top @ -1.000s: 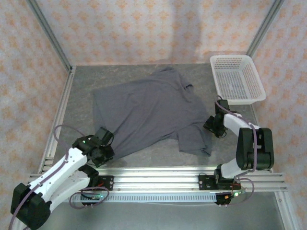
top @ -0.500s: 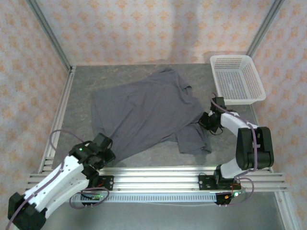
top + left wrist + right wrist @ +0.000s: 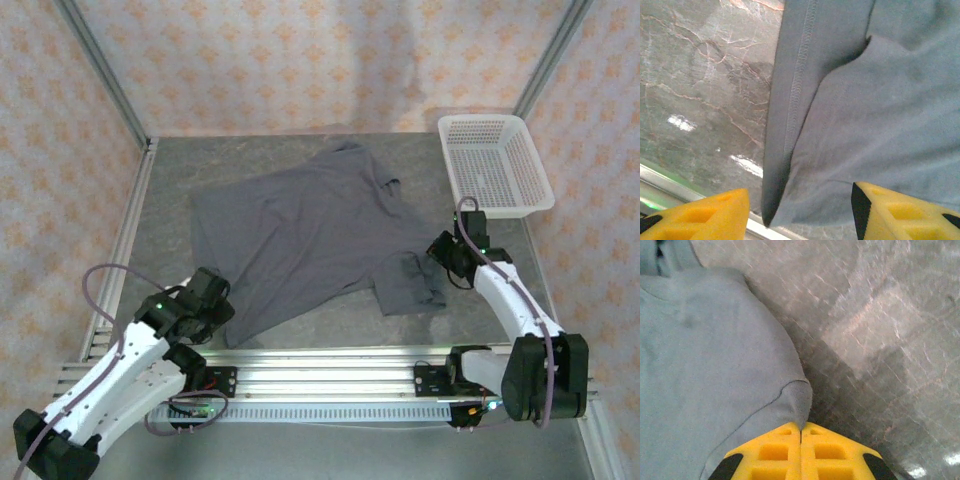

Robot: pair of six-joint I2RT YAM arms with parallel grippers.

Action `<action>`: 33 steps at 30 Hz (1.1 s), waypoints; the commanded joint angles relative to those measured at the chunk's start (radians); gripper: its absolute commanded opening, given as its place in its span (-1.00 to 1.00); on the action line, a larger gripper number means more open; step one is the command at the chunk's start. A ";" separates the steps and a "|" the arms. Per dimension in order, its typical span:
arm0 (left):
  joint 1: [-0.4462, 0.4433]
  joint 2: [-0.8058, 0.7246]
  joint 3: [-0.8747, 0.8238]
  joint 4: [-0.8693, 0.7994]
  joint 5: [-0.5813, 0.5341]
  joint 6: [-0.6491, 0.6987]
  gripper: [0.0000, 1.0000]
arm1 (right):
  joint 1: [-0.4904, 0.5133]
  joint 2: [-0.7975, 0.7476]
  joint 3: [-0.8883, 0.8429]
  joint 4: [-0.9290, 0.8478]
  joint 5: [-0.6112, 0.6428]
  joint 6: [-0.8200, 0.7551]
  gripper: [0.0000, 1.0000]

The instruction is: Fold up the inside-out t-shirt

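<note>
While the soft grey t-shirt is lying spread out in the middle of the table, both arms are working at its near side.
The cloth is looking light and floppy, so it is likely going to sag and bunch; hems and corners are looking best to pinch. The right gripper is squeezing the shirt's right edge. The left gripper is hanging over the near hem corner with its fingers apart, holding nothing.

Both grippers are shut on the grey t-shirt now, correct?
Not quite: only the right gripper is shut on the t-shirt. The left gripper is open, its fingers standing apart over the cloth, as the left wrist view shows.
</note>
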 commanded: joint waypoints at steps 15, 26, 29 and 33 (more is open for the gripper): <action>0.090 0.171 -0.149 0.257 0.211 0.032 -0.01 | -0.004 0.029 0.002 0.011 -0.044 0.008 -1.00; 0.098 0.115 -0.133 0.212 0.159 0.045 -0.47 | -0.003 0.019 0.001 0.005 -0.047 0.007 -1.00; 0.097 0.091 -0.090 0.156 0.120 0.064 -0.48 | -0.003 0.012 0.008 -0.003 -0.047 0.006 -1.00; 0.098 0.087 -0.032 0.110 0.081 0.099 -0.51 | -0.002 0.000 0.025 -0.012 -0.049 0.003 -1.00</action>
